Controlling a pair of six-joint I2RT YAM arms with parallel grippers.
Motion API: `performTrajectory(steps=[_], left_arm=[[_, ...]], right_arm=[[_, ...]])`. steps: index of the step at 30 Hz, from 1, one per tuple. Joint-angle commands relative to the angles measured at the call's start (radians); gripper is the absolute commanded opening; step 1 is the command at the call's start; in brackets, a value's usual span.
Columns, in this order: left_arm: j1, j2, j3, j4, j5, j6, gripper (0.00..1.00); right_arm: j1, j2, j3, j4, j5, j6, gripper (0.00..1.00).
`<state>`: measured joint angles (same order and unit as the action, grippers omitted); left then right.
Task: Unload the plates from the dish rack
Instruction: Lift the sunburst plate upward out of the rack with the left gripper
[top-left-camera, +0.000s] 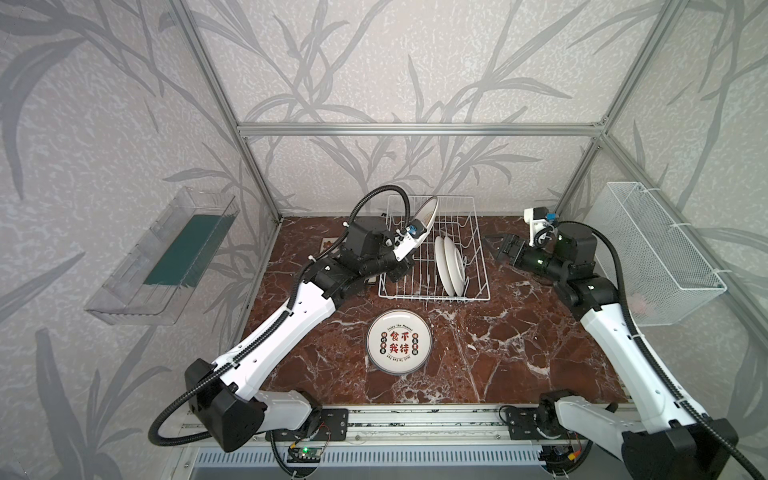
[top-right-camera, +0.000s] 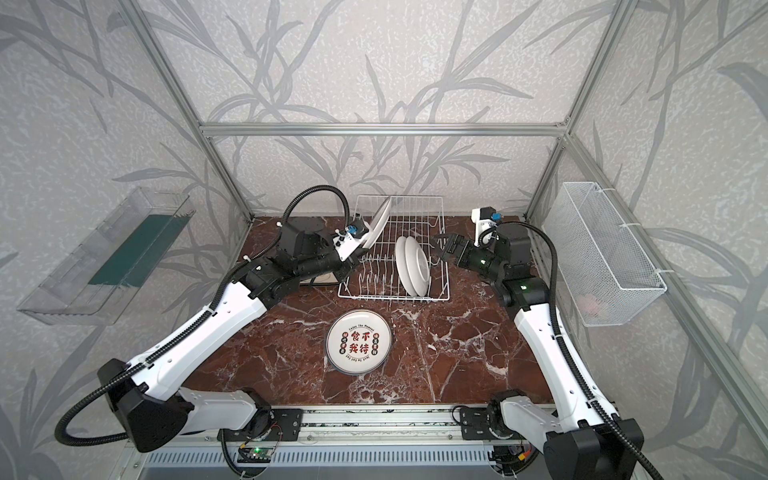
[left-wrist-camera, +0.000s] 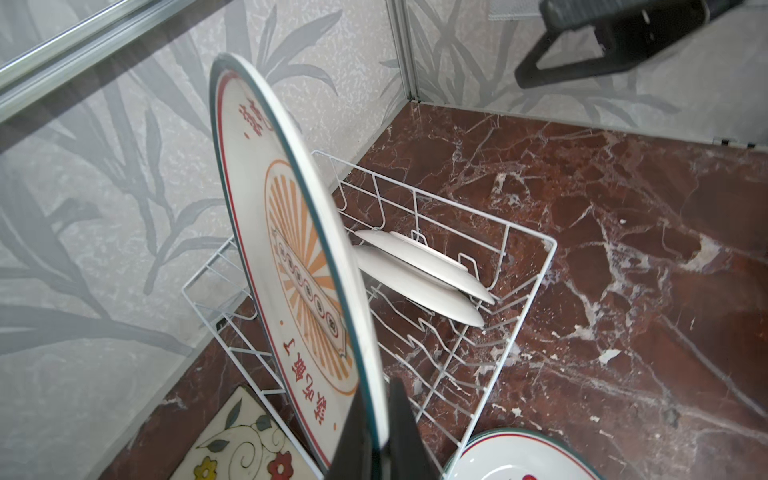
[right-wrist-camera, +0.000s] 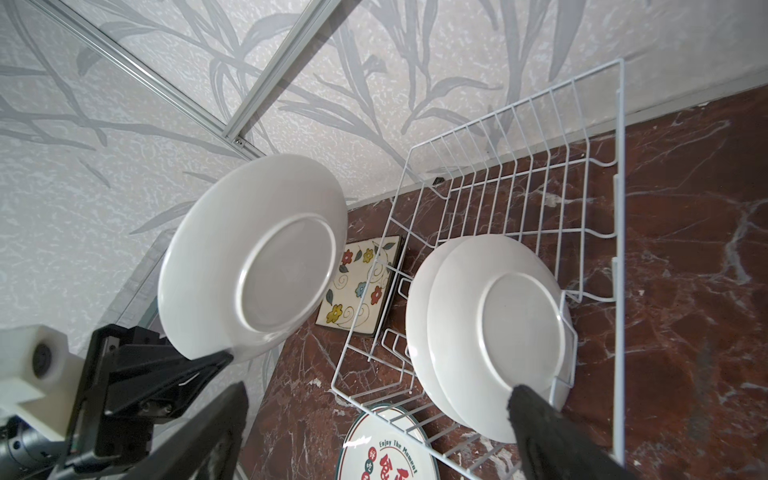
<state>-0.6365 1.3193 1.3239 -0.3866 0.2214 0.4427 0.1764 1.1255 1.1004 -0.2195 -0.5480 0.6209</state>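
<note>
My left gripper (left-wrist-camera: 380, 415) is shut on the rim of a round white plate (left-wrist-camera: 291, 249) with an orange sunburst face. It holds the plate tilted above the back left part of the white wire dish rack (top-left-camera: 415, 297). The held plate (top-left-camera: 426, 216) shows in both top views and in the right wrist view. Two round white plates (top-left-camera: 451, 266) stand on edge in the rack's right half. My right gripper (right-wrist-camera: 374, 395) is open just right of the rack, and one fingertip (right-wrist-camera: 523, 399) overlaps the nearer plate's (right-wrist-camera: 498, 332) rim.
A round plate with red characters (top-left-camera: 399, 341) lies flat on the marble in front of the rack. A square flowered plate (right-wrist-camera: 361, 286) lies left of the rack, under my left arm. A clear tray (top-left-camera: 166, 257) hangs on the left wall and a mesh basket (top-left-camera: 656, 249) on the right wall.
</note>
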Motion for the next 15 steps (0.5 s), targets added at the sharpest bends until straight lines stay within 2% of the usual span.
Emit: performTrajectory(steps=[1, 10, 15], left_arm=[[-0.019, -0.045, -0.023, 0.110, -0.032, 0.215, 0.00], [-0.103, -0.031, -0.117, 0.166, -0.163, 0.518, 0.00], [-0.142, -0.021, -0.152, 0.208, -0.212, 0.612, 0.00]], right_arm=[[0.033, 0.033, 0.057, 0.043, -0.021, 0.042, 0.96], [0.107, 0.123, 0.120, 0.036, 0.029, 0.051, 0.94], [0.136, 0.173, 0.150, 0.007, 0.073, 0.054, 0.90]])
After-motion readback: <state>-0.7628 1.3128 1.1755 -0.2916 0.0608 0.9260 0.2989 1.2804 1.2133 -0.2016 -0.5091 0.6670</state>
